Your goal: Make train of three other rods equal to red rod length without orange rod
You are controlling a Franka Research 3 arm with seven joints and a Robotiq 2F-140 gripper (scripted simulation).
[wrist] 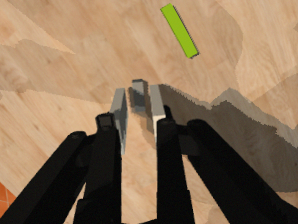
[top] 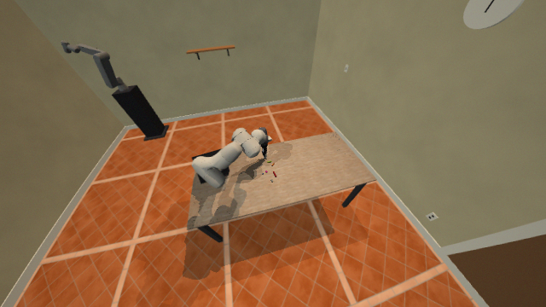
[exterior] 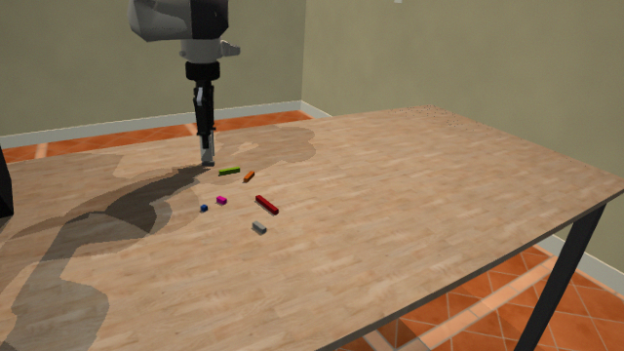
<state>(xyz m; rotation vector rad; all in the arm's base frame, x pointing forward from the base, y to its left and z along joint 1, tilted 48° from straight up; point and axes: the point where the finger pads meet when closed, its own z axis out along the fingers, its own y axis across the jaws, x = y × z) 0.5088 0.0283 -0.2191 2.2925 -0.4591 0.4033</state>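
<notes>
From my remote post, I see the tool [top: 265,158] [exterior: 207,158] [wrist: 138,100] pointing down, low over the far left part of the bench [top: 324,162] [exterior: 390,195]. Its fingers stand a narrow way apart. Between their tips I see a grey rod [exterior: 209,164] [wrist: 138,90], with some space at both sides, so it is not gripped.

In the exterior view, the lime rod [top: 269,161] [exterior: 229,171] [wrist: 180,31] lies near the tool, to its right, and the orange rod [top: 273,165] [exterior: 249,176] lies just right of the lime one. The red rod [top: 275,174] [exterior: 266,205] is nearer to me, lying at a slant. Left of it are the magenta rod [top: 266,171] [exterior: 221,200] and the small blue rod [top: 263,173] [exterior: 204,208]. The second grey rod [top: 272,181] [exterior: 258,227] is nearest. All the rods lie apart from one another.
</notes>
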